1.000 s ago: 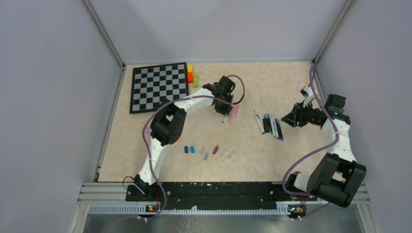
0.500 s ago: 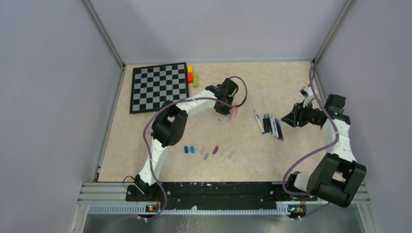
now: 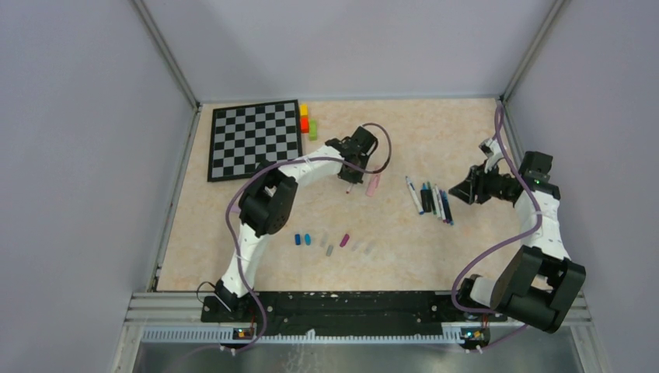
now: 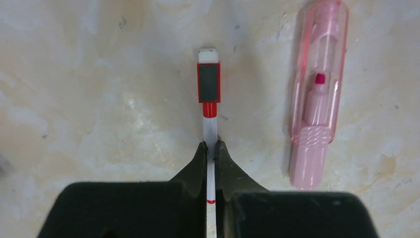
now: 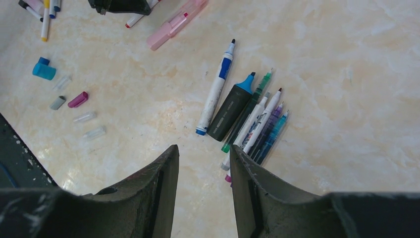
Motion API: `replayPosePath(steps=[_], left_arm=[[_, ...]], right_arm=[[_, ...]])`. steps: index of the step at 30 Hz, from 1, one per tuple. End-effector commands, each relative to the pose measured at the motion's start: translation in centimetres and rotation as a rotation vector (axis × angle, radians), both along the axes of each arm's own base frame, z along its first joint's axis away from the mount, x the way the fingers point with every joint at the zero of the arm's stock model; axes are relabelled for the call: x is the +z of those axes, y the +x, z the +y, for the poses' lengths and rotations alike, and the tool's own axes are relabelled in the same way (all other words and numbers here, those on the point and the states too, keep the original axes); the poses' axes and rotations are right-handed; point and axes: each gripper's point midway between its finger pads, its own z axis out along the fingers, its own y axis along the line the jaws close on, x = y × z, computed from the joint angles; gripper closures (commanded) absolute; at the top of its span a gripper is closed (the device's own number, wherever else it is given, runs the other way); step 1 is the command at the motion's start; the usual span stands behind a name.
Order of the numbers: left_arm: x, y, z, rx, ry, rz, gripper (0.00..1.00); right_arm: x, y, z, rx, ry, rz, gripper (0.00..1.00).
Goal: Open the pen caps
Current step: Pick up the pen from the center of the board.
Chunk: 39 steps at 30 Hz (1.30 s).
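Left wrist view shows you the left gripper with its two fingers pressed together on a thin white pen. The barrel runs straight between the fingertips. You cannot tell whether it rests on the table or is lifted a little. Its red cap, which has a grey patch, sits on the far end of the pen. It is beyond the fingertips and not touched by them, with a short piece of white barrel between. Just to the right lies a pink highlighter, parallel to the pen, apart from it and outside the fingers.

Right wrist view shows you the right gripper with its fingers spread and nothing between them. It hangs above the table. A bunch of pens with bare tips lies side by side beyond the fingertips, not touching them. To the left you see loose caps on the table: blue, magenta, grey and some clear ones, well apart from these fingers.

Top view shows you the chessboard and the coloured blocks at the far left part of the table.
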Motion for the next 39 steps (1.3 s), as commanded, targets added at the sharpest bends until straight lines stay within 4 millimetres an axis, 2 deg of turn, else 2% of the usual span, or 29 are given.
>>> replayPosePath(steps=[1,4,7,11,14,18,21,25,29,39], left_arm=[[2.4,-0.7,2.2,0.031,-0.021,-0.031,1.00],[6.4,-0.8,0.7,0.005,-0.189,-0.123,1.00],[10.2,-1.9,-0.3,-0.025,-0.351,-0.195,1.00],[14.9,-5.0,-1.9,-0.128,-0.596,-0.252,1.00],[18.8,-8.7,-3.0,-0.268,-0.821,-0.294,1.00],[21.0,-12.4,-3.0,-0.326,-1.045,-0.299,1.00],[22.9,-14.4,-3.3,-0.349,-1.187,-0.330,1.00],[24.1,-16.2,-4.9,-0.349,-1.298,-0.340,1.00],[24.9,-16.1,-6.2,-0.291,-1.332,-0.406,1.00],[23.8,-16.3,-9.8,-0.257,-1.378,-0.373,1.00]], right_arm=[[1.7,-0.6,1.1,0.076,0.022,-0.089,0.58],[2.3,-1.3,2.1,0.124,0.053,-0.130,0.58],[3.1,-2.0,3.1,0.170,0.083,-0.186,0.58],[4.1,-3.0,4.4,0.224,0.140,-0.247,0.57],[5.2,-3.7,5.4,0.259,0.222,-0.266,0.55],[6.8,-4.8,6.9,0.311,0.398,-0.231,0.53],[7.1,-5.3,7.9,0.358,0.474,-0.186,0.53],[6.6,-6.0,10.0,0.447,0.498,-0.137,0.52],[6.1,-6.7,11.7,0.516,0.517,-0.092,0.47],[5.9,-7.6,13.4,0.593,0.530,-0.059,0.45]])
